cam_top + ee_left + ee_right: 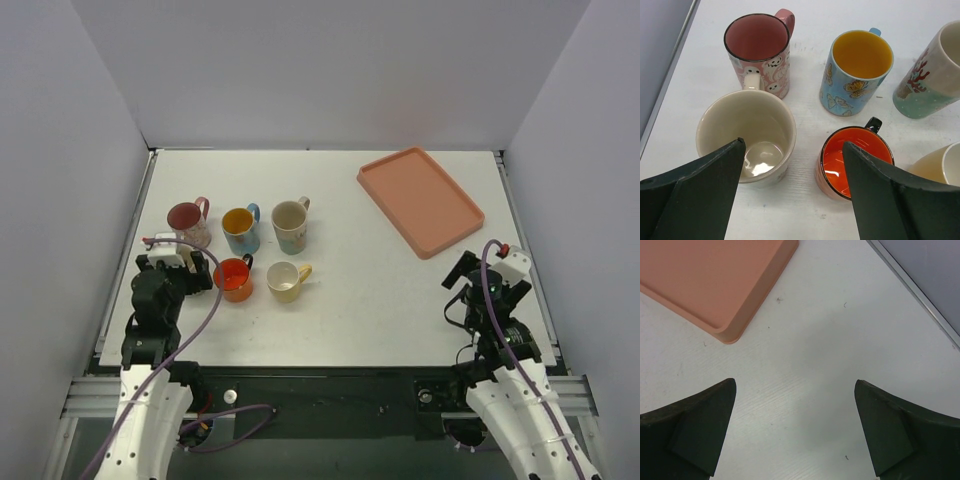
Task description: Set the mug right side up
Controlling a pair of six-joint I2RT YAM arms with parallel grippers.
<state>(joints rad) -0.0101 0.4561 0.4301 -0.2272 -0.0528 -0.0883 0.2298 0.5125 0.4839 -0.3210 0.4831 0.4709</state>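
Several mugs stand upright on the white table, mouths up. In the left wrist view they are a pink ghost mug (757, 55), a blue butterfly mug (857, 75), a tall cream coral-print mug (932, 75), a low cream mug (742, 120), an orange mug (835, 159) and a pale yellow mug (940, 167). My left gripper (794, 145) is open and empty, hovering above the gap between the cream and orange mugs. In the top view my left gripper (188, 266) covers the cream mug. My right gripper (795, 385) is open and empty over bare table at the right (470, 272).
A salmon tray (420, 200) lies at the back right and is empty; its corner shows in the right wrist view (705, 280). White walls enclose the table on three sides. The table's metal edge (920, 295) runs close to the right gripper.
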